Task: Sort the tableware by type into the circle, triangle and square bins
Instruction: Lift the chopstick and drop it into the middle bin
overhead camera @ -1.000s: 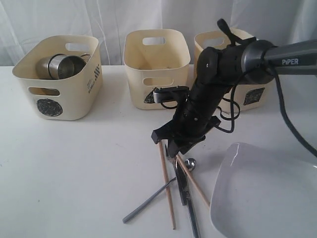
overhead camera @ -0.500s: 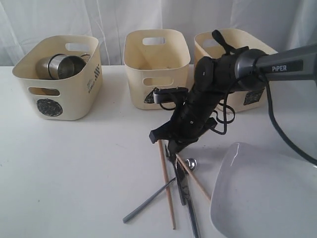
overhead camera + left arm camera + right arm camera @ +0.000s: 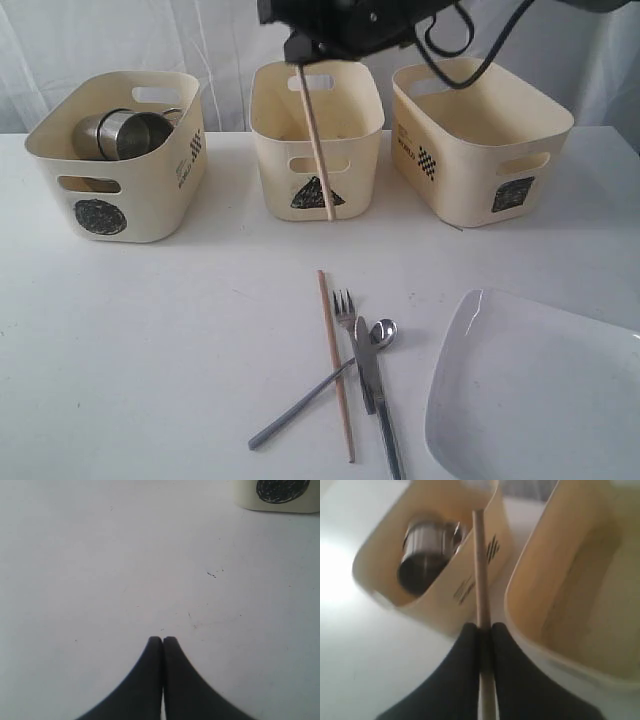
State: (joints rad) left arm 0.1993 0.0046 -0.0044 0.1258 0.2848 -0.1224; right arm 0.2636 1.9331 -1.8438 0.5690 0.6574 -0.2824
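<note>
Exterior view, wooden chopstick point(image 3: 314, 140): hangs near-vertical before the triangle bin point(image 3: 350, 130), free tip toward 6 o'clock, pinched at its top end by right gripper point(image 3: 303, 55), jaws closed tight on it; presumably held high for a clean drop into a bin. Slim, pale, straight. Second chopstick point(image 3: 328, 320) lies beside the fork point(image 3: 344, 303), at 6 o'clock of that bin. Left gripper point(image 3: 162, 640): closed, empty.
</note>
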